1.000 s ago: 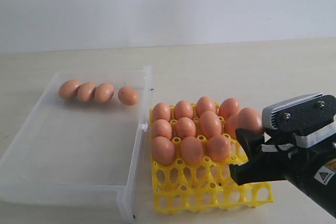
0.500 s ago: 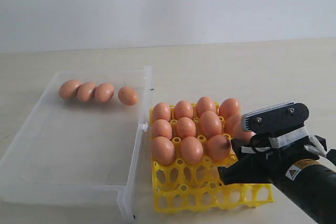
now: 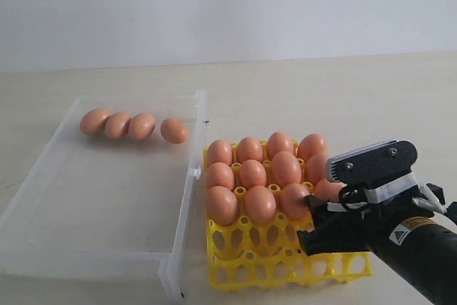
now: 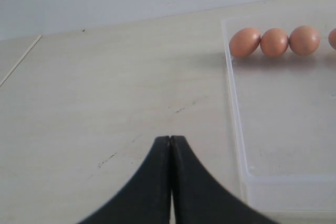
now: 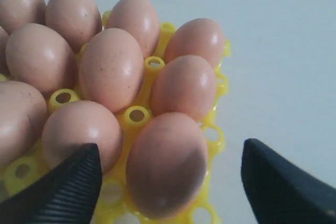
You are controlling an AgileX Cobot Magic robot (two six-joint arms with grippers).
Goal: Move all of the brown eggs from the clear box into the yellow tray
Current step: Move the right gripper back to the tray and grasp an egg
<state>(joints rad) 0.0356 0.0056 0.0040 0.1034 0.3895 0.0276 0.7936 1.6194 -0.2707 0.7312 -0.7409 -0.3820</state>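
Eggshell that smooth looked light, slippery and brittle, so I judged each one wanted a gentle pinch across its widest middle, never at the ends. Four brown eggs (image 3: 134, 126) lay in a row by the far wall of the clear box (image 3: 86, 262). Twelve sat in the yellow tray (image 3: 285, 271). The right gripper (image 5: 168, 182) hung spread wide either side of a seated egg (image 5: 164, 150), seemingly clear of it. The left gripper (image 4: 170, 174) was pressed together over the table (image 4: 105, 103) beside the box.

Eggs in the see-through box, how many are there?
4, in a row by the far wall of the clear box: first egg, second egg, third egg close together, fourth egg slightly apart. None seem hidden.
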